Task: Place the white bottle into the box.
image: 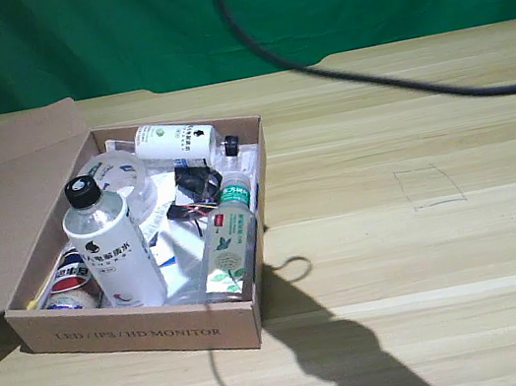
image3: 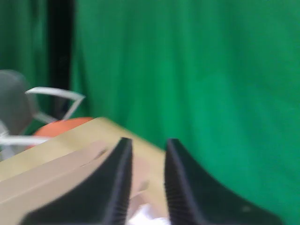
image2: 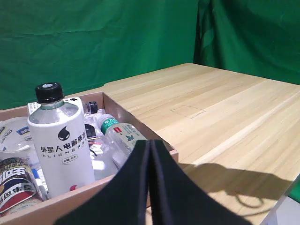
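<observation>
Standing upright, the white bottle point(image: 113, 247) sits lower left in the box point(image: 144, 337); we note right gripper point(image3: 146, 176) released, empty.

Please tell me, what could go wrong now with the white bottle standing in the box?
The white bottle stands upright on clutter near the front wall of the box, so it may tip over. If it falls, it could strike the green-capped bottle lying beside it. The right claw is open and empty, so nothing steadies the bottle.
</observation>
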Robot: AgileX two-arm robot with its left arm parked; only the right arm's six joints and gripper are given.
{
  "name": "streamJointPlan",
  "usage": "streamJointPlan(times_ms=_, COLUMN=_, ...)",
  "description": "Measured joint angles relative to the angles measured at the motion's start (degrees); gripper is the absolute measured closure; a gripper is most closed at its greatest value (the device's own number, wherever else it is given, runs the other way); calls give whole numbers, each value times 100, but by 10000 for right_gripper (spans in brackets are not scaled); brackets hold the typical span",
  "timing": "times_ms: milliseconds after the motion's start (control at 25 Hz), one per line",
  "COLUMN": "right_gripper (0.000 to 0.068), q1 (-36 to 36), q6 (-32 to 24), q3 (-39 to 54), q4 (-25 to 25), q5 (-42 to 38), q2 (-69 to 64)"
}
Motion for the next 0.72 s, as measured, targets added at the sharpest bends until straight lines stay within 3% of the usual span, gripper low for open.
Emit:
streamJointPlan(times_ms=40, right_gripper=586, q1=-262, q6=-40, q3=150, q4=7, q5=144, q2=-267)
streamJointPlan(times_ms=160, right_gripper=667, q1=-1026, q6=-78, q3=809, q4=23, q5=403, q2=-1077)
streamJointPlan(times_ms=400, right_gripper=680, q1=-2017, q6=-220, q3=2434, q4=48, q5=964, q2=-2772)
streamJointPlan(times_ms=720, right_gripper=680, q1=-2190, q6=-507, q3=5016, q4=111, q5=1802, q2=-5195)
